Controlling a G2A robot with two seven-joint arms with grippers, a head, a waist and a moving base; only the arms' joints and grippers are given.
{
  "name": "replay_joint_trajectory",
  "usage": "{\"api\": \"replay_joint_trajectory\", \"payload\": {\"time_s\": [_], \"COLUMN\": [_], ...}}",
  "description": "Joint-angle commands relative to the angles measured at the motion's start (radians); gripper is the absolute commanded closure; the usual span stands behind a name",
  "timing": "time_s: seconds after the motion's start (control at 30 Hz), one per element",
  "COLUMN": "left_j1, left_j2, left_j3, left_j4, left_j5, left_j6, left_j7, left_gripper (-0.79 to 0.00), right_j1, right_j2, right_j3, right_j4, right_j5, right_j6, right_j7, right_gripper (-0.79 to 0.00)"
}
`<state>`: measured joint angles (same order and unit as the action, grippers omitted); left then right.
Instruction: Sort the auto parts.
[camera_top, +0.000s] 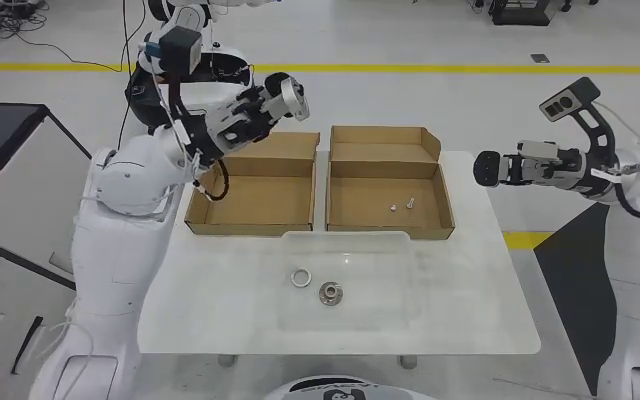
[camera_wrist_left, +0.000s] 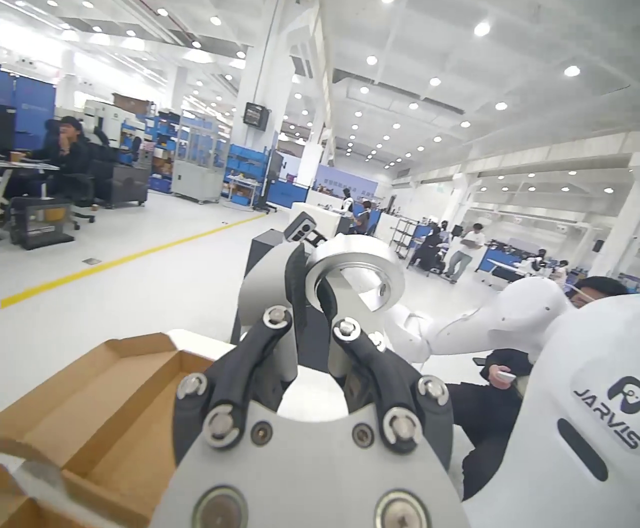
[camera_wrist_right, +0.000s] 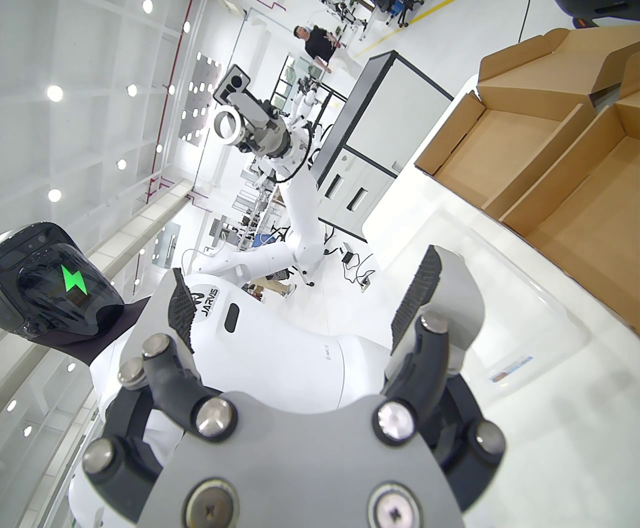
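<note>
My left pincer (camera_wrist_left: 312, 295) pinches a thick silver metal ring (camera_wrist_left: 360, 252) by its wall, raised by the far edge of the left brown cardboard box (camera_top: 255, 195), at ten o'clock on the white desk (camera_top: 480, 300). My right pincer (camera_wrist_right: 305, 300) hangs spread, off the desk at three o'clock. A flat silver washer (camera_top: 299, 277) and a round flanged metal part (camera_top: 330, 292) lie in the clear plastic tray (camera_top: 345, 236) at six o'clock.

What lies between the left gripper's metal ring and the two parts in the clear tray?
The left cardboard box, in the top view: the left gripper holds the metal ring at its far side; the clear tray sits at its near wall.
</note>
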<state>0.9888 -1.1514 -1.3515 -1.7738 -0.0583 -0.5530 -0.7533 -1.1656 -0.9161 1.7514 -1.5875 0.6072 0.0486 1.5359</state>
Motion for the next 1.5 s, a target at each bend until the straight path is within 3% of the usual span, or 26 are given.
{"api": "replay_joint_trajectory", "payload": {"time_s": [0.0,0.23,0.43,0.8,1.4,1.47], "left_j1": [-0.025,-0.074,-0.058,-0.031,-0.027,-0.024], "left_j2": [0.004,0.019,0.029,0.047,0.054,0.055], "left_j3": [-0.007,-0.002,0.014,0.037,0.049,0.057], "left_j4": [0.027,0.096,0.125,0.172,0.197,0.176], "left_j5": [0.044,0.193,0.279,0.414,0.469,0.512], "left_j6": [0.011,0.077,0.135,0.155,0.173,0.221], "left_j7": [-0.028,-0.137,-0.197,-0.258,-0.209,-0.205], "left_gripper": [0.0,0.0,0.0,0.0,0.0,0.0], "right_j1": [0.0,0.0,0.0,0.0,0.0,0.0], "right_j2": [0.0,0.0,0.0,0.0,0.0,0.0], "right_j3": [0.0,0.0,0.0,0.0,0.0,0.0], "right_j4": [0.0,0.0,0.0,0.0,0.0,0.0], "right_j5": [0.0,0.0,0.0,0.0,0.0,0.0], "right_j6": [0.0,0.0,0.0,0.0,0.0,0.0], "right_j7": [0.0,0.0,0.0,0.0,0.0,0.0], "right_gripper": [-0.785,-0.785,-0.785,-0.785,-0.785,-0.785]}}
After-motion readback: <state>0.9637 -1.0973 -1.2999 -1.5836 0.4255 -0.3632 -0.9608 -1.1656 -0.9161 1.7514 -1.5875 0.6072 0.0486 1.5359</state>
